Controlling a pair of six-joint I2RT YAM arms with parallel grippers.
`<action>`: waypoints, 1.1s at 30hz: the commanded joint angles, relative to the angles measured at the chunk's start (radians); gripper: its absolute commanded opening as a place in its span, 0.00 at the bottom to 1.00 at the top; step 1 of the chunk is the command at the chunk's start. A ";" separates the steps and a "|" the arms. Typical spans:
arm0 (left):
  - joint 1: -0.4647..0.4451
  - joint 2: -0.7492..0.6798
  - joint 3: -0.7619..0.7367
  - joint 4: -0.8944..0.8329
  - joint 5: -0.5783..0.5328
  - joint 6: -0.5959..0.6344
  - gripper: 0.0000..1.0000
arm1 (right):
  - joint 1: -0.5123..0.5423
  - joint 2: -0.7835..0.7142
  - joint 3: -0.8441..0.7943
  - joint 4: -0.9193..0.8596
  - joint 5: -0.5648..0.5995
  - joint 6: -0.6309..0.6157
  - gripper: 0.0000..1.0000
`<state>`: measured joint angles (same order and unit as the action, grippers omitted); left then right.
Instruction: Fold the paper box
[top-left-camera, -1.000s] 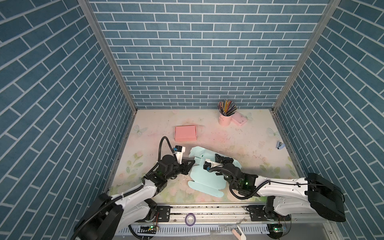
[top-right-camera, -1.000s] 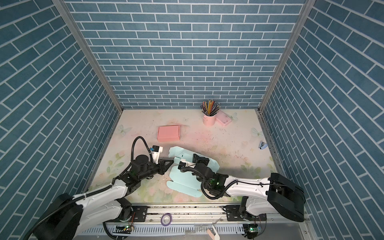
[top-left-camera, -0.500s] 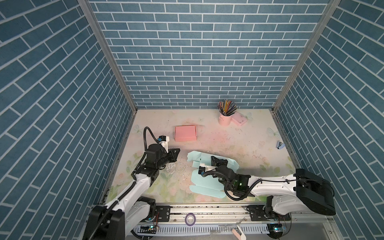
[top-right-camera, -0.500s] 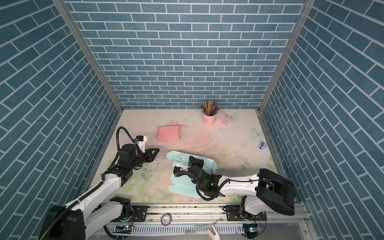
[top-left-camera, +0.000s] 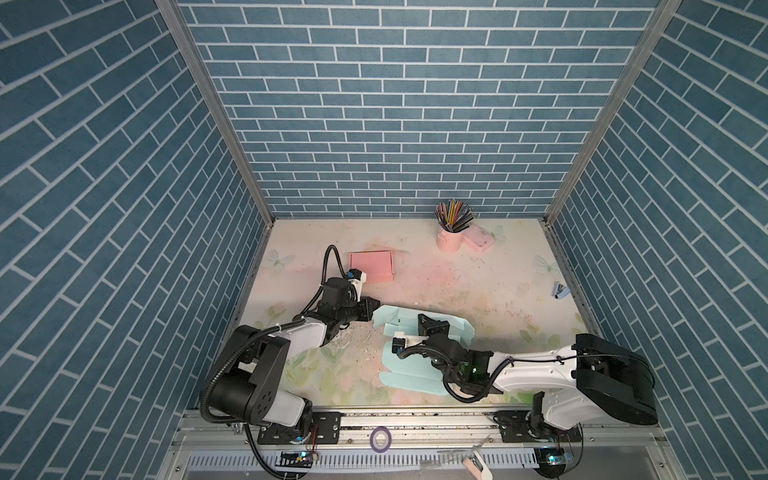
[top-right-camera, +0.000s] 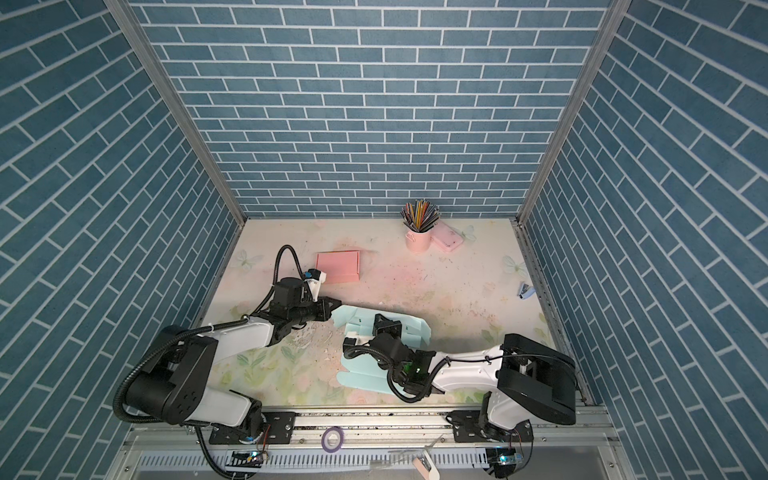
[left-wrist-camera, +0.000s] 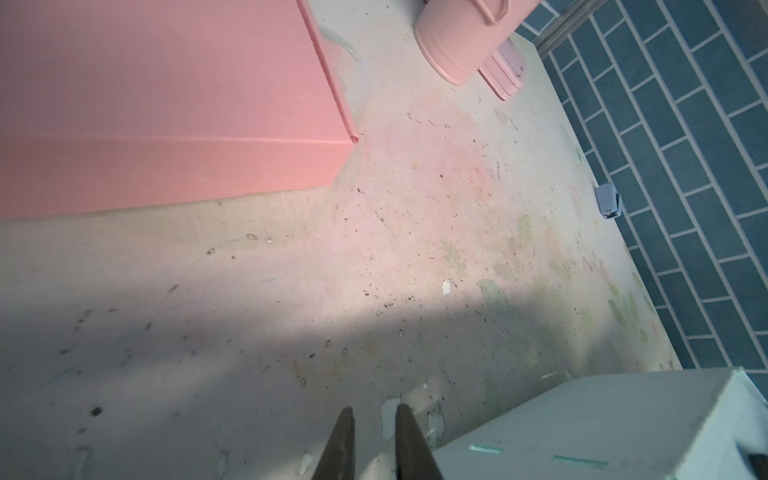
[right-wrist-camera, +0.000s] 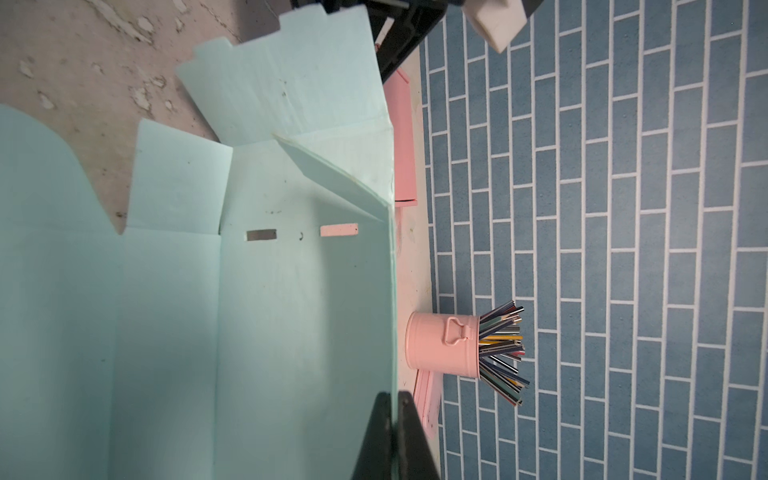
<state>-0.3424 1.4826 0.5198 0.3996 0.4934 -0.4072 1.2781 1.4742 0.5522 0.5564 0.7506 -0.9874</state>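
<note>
1. Left gripper (top-left-camera: 373, 308) hovers low over the table (top-left-camera: 478, 282), jaws a sliver apart with nothing between them. It sits at 9 o'clock of the paper box's (top-left-camera: 409, 378) notched flap (top-left-camera: 386, 318). It looks just short of that flap, though the top views are too coarse to rule out touching. A push from this spot could shove the whole sheet toward 3 o'clock instead of bending the flap.
2. The paper box lies mostly flat at 6 o'clock on the table, with only its far wall (right-wrist-camera: 307, 332) raised. Card this loose may spring back down if let go.
3. Right gripper (right-wrist-camera: 393, 395) is pinched closed on the top edge of that raised wall. The hold is thin, so a sideways tug would likely slip it off or crease the card away from its score line.
4. Pencil cup (top-left-camera: 449, 241), at 1 o'clock, stands well apart and poses little danger.
</note>
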 joint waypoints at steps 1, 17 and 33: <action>-0.019 0.025 -0.014 0.130 0.040 0.004 0.20 | 0.006 0.030 0.027 0.037 0.016 -0.061 0.00; -0.134 -0.092 -0.154 0.212 0.051 -0.038 0.23 | 0.001 0.125 0.001 0.215 0.042 -0.149 0.00; -0.215 -0.140 -0.300 0.318 -0.021 -0.030 0.29 | 0.005 0.086 -0.020 0.209 0.030 -0.112 0.00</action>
<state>-0.5335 1.3407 0.2413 0.6384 0.4881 -0.4404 1.2781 1.5681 0.5297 0.7452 0.7784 -1.0889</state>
